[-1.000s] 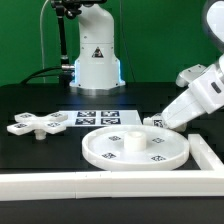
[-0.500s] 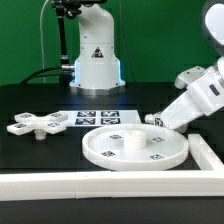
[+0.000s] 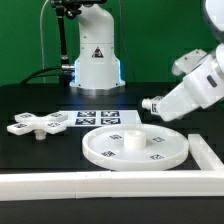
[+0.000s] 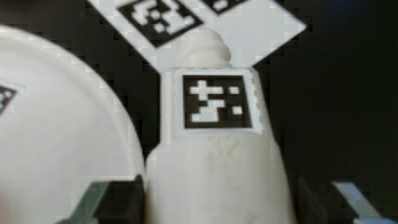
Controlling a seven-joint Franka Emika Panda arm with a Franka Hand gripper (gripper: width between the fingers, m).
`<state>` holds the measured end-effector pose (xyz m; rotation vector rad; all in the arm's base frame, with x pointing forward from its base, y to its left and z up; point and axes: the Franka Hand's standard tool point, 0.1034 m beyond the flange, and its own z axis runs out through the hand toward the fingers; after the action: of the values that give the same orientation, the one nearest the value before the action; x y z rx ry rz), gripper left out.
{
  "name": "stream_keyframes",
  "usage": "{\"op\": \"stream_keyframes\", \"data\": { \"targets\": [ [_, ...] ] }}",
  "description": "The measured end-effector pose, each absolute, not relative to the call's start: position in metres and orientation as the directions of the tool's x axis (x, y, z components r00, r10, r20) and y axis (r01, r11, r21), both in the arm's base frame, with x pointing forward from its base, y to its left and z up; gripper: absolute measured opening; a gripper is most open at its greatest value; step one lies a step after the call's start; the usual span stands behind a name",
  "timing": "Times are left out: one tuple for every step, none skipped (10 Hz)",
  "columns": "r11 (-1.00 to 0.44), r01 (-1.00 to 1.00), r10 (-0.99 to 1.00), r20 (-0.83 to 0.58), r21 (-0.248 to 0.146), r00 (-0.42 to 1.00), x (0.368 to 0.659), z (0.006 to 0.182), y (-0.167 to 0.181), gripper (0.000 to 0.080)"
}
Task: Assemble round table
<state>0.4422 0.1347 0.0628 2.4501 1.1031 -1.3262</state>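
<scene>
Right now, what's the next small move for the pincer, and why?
Probably carry the short white cylindrical post, gripped in the pincer, across to above the raised hub of the large white rimmed round disc: it hangs off the table, beside the disc's rim.

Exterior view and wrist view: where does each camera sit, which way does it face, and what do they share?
Exterior view: off the arm, facing across the round disc toward the robot base; the arm reaches in from the exterior view's right.
Wrist view: on the wrist, looking along the jaws at the post held between them; only the jaws' tips show.
Shared: the round disc and the marker board.
</scene>
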Motion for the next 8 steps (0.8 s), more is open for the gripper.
{"op": "stream_keyframes", "data": {
  "targets": [
    [-0.722,0.66,0.532,-0.779,-0.21,0.334,0.444,0.075,0.131,0.0406],
    [-0.717,0.658,0.543,-0.776,-0.229,0.322,0.447,0.089,0.125,0.0407],
    [-0.705,0.662,0.57,-0.758,-0.253,0.316,0.449,0.101,0.112,0.0407],
    [-0.71,0.659,0.562,-0.763,-0.248,0.318,0.446,0.098,0.113,0.0407],
    [-0.706,0.664,0.571,-0.753,-0.247,0.327,0.448,0.096,0.114,0.0407],
    [-0.719,0.656,0.563,-0.747,-0.231,0.354,0.45,0.093,0.111,0.0407],
    [-0.766,0.619,0.53,-0.717,-0.175,0.453,0.454,0.083,0.102,0.0407],
    [-0.802,0.567,0.516,-0.695,-0.188,0.501,0.453,0.092,0.099,0.0407]
  ]
}}
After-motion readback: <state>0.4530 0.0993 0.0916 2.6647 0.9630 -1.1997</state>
